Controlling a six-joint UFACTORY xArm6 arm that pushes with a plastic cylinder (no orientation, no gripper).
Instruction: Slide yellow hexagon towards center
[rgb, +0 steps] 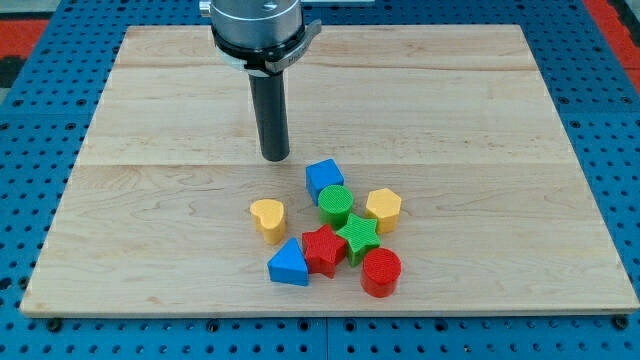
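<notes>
Table: pale wooden board (150, 120) on a blue pegboard surface; every block sits in its lower middle, nearer the bottom edge than the top.
Rod: dark and upright, hanging from a metal mount at the top edge; it carries no jaws, so nothing opens, closes or clamps.
Tip: my tip (275, 158) rests on bare wood near the table's centre, above and left of the cluster, touching no block.
Yellow hexagon: yellow hexagon (383, 209) sits on the cluster's right side, nearer the bottom edge than my tip.
Close neighbours: green cylinder (336, 205) and green star (357, 237), both just beside the hexagon.
Blue blocks: blue cube (323, 179) topmost; blue triangle (288, 264) lower left.
Red blocks: red star (323, 249); red cylinder (381, 273) lowest.
Yellow heart: yellow heart (267, 219), slightly apart on the left.
</notes>
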